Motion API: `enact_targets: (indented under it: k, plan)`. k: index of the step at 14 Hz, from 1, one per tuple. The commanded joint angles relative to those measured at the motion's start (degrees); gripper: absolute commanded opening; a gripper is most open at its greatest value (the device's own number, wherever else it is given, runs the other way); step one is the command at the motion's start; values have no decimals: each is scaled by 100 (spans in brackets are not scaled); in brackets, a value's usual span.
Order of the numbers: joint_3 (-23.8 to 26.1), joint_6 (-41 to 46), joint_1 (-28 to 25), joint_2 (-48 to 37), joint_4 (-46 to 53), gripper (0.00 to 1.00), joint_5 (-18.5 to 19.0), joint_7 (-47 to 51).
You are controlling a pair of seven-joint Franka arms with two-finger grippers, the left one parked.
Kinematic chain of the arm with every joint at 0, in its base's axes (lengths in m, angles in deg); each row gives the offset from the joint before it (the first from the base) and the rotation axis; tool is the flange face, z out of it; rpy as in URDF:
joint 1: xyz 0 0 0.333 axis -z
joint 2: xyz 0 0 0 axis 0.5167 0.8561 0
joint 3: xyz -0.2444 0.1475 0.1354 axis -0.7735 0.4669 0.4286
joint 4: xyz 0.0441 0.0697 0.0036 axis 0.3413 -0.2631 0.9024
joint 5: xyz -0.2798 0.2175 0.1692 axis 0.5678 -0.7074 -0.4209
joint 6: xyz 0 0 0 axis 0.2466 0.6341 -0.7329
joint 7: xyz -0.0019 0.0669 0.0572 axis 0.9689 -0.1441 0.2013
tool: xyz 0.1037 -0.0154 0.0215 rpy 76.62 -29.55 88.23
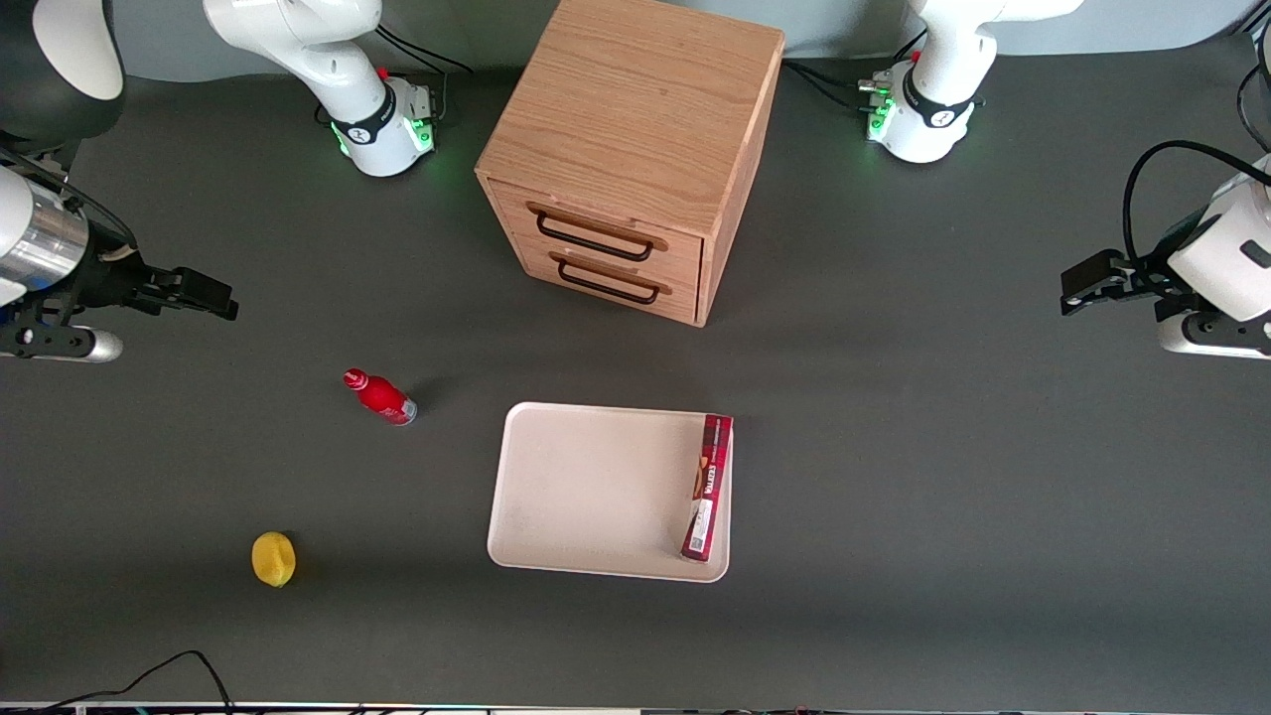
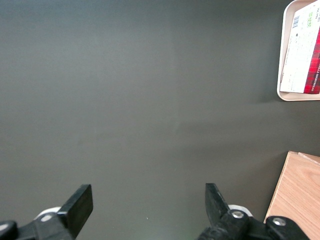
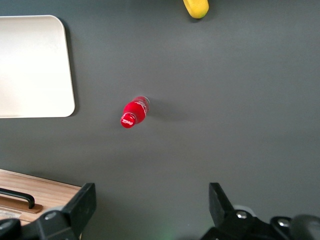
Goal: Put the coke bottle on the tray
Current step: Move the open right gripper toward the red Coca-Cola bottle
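Observation:
The coke bottle (image 1: pixel 380 396) is small and bright red with a red cap and silvery base. It stands on the dark table beside the tray, toward the working arm's end, and also shows in the right wrist view (image 3: pixel 133 113). The tray (image 1: pixel 586 487) is a large cream-white rectangle with a raised rim, nearer the front camera than the cabinet; a corner of it shows in the right wrist view (image 3: pixel 35 70). My right gripper (image 1: pixel 204 295) (image 3: pixel 152 207) hangs above the table at the working arm's end, well apart from the bottle, open and empty.
A long dark-red printed box (image 1: pixel 708 487) lies on the tray along the rim toward the parked arm. A wooden drawer cabinet (image 1: pixel 631 149) stands farther from the front camera than the tray. A yellow lemon (image 1: pixel 273 558) lies nearer the front camera than the bottle.

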Motion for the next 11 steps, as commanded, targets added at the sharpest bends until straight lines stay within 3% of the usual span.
enact_targets:
  k: [1,7,11]
  plan:
    - [-73,126,-122,9,45,100,-118,-93]
    - [-72,311,-69,132,143,100,-135,-31]
    - [16,-933,-51,132,-840,100,-346,-84]
